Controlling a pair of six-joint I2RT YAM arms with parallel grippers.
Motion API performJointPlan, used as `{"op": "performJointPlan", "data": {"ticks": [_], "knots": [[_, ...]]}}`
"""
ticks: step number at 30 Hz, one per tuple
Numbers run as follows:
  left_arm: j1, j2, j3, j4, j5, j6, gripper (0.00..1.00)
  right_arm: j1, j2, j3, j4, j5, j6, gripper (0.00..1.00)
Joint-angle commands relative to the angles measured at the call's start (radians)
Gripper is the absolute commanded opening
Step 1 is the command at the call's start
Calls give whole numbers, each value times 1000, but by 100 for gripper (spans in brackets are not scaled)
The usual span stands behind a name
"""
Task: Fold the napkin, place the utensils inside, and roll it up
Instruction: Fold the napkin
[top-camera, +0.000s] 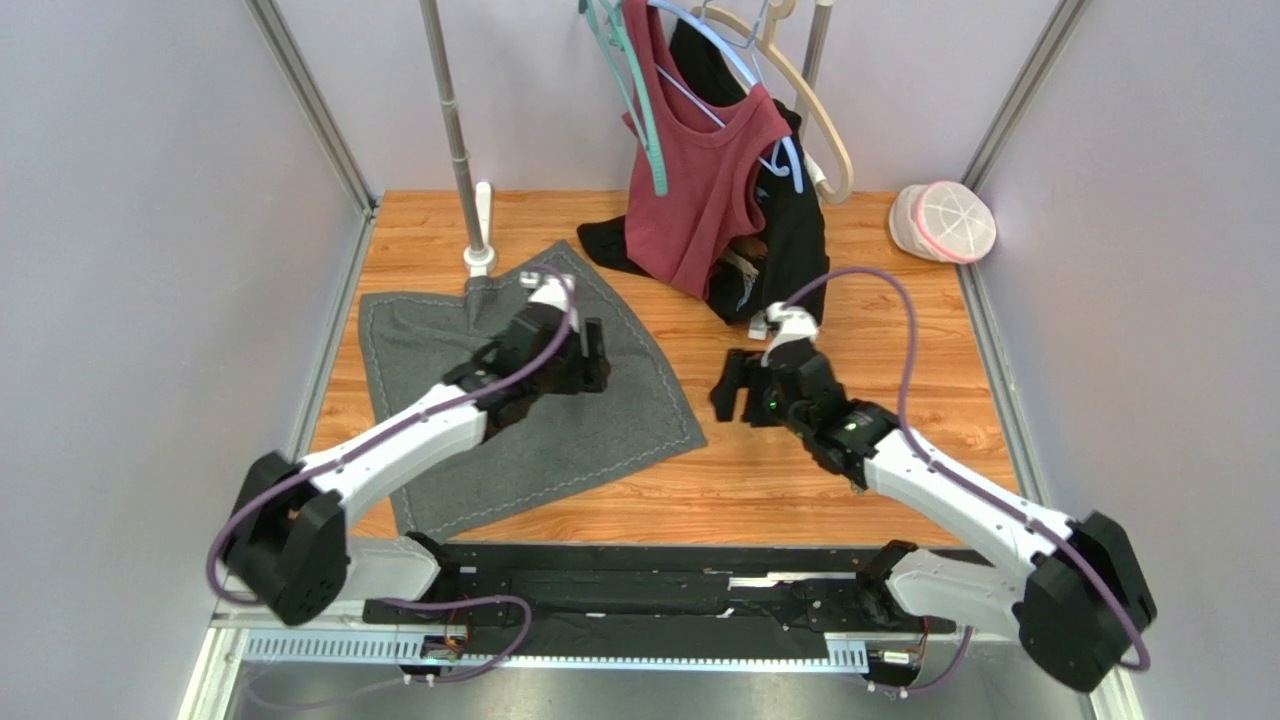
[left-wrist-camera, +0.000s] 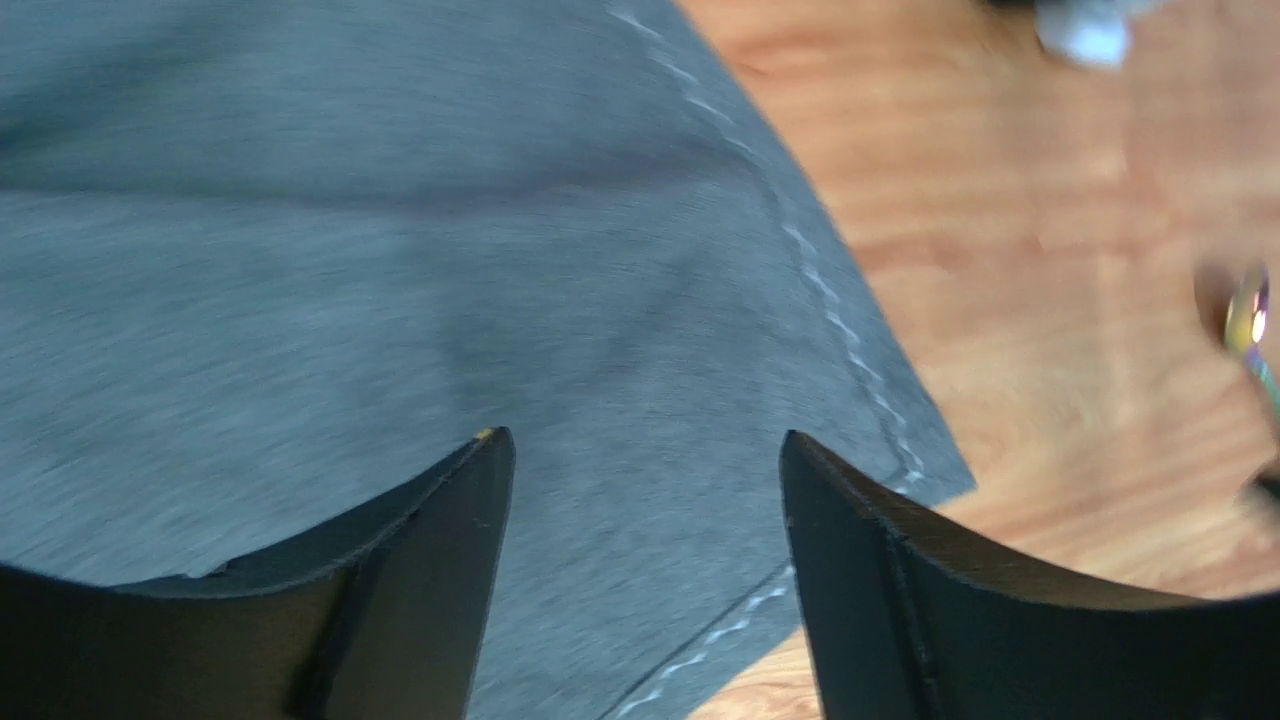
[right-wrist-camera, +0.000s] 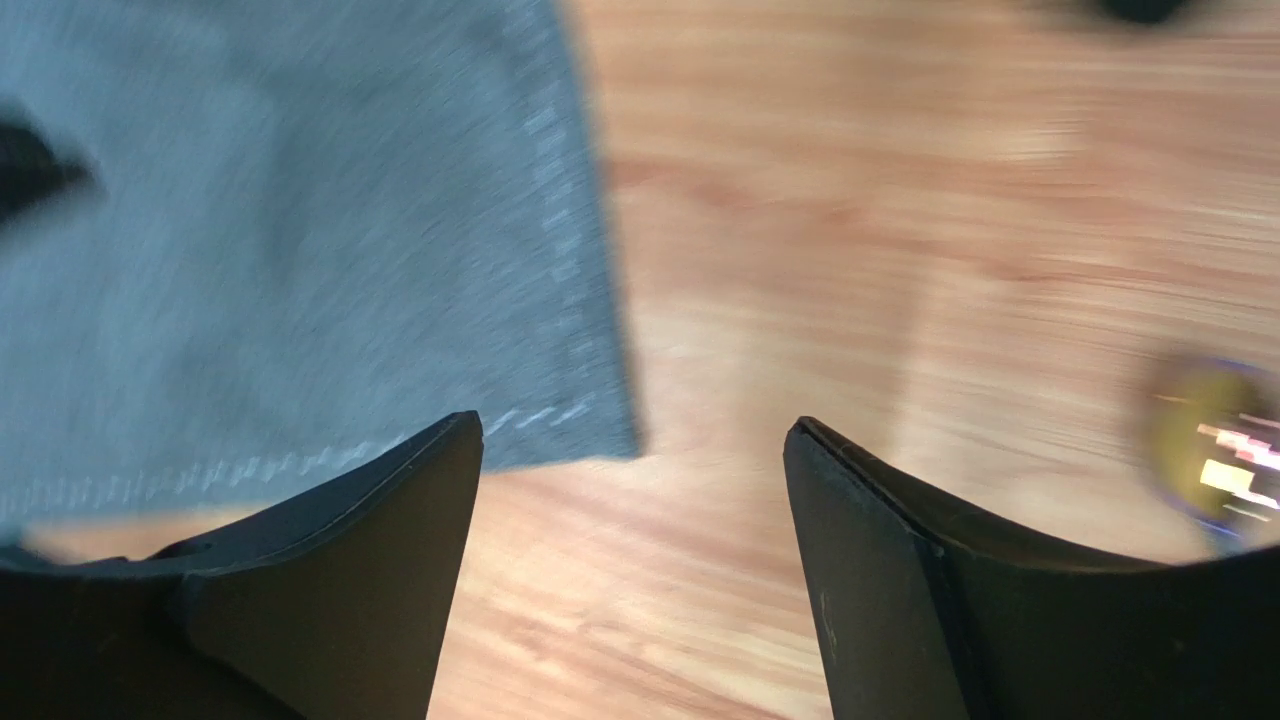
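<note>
The napkin lies flat on the table, left of centre, turned so that one corner points toward my right arm; its lighter stitched border runs along the edges. My left hand hangs over the right part of the cloth. From my left wrist I look down past my two fingers – spread apart, nothing between them – onto grey felt, with the stitched edge and the near corner just beyond.

My right hand is above bare wood just to the right of that corner. It too is spread wide and empty – between its fingers I see the corner of the napkin on the left and plain table on the right.

The spoon shows only as a blurred gold glint on the wood at the right edge of my right wrist view, apart from the cloth; my left wrist catches the same glint at its right edge. At the back of the table hang a maroon top and a black garment.
</note>
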Motion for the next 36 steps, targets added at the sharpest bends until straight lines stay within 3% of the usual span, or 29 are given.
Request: {"op": "performJointPlan", "data": {"ticks": [1,3,5,8,10,14,19,26,36], "knots": [[225,-201,-67,-159,47,-112,82,197,106,50,206,-36,-72,79],[385,-318,-85,-198,89,-123,83,274,209,111,224,-34,-99,79],[459,-417,-76,-261,59,-110,95,312,322,161,249,-45,-101,79],[508,-493,-73,-316,3,-90,99,328,465,251,327,-120,-106,78],[556,-510,-87,-324,41,-106,99,328,536,307,367,-186,-92,78],[573,-499,-134,-298,107,-116,99,326,669,378,367,-231,-69,78],[576,-473,-141,-278,140,-105,99,299,764,386,284,-180,-3,79],[576,-432,-119,-264,160,-73,99,170,771,326,229,-181,81,79],[576,-430,-145,-250,201,-83,99,15,786,361,125,-166,63,79]]}}
